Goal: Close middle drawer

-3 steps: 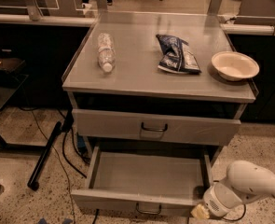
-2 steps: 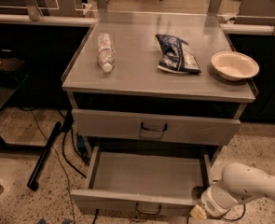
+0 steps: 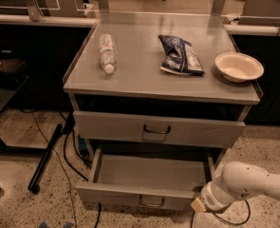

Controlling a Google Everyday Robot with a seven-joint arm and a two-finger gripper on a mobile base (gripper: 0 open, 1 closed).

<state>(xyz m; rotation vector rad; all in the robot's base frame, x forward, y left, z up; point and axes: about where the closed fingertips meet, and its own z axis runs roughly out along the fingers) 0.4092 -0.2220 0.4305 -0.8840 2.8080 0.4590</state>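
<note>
Lower right: white-armed gripper (image 3: 199,204) at front right corner of open shallow grey metal middle drawer (image 3: 149,173), grip indiscernible.

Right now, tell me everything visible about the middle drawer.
The middle drawer is a wide, shallow grey metal tray, standing well out of the cabinet beneath the taller-fronted drawer. Its inside is bare. The low plain front carries a small dark wire handle at centre. The gripper is at the front's right corner; whether it touches the drawer cannot be told.
</note>
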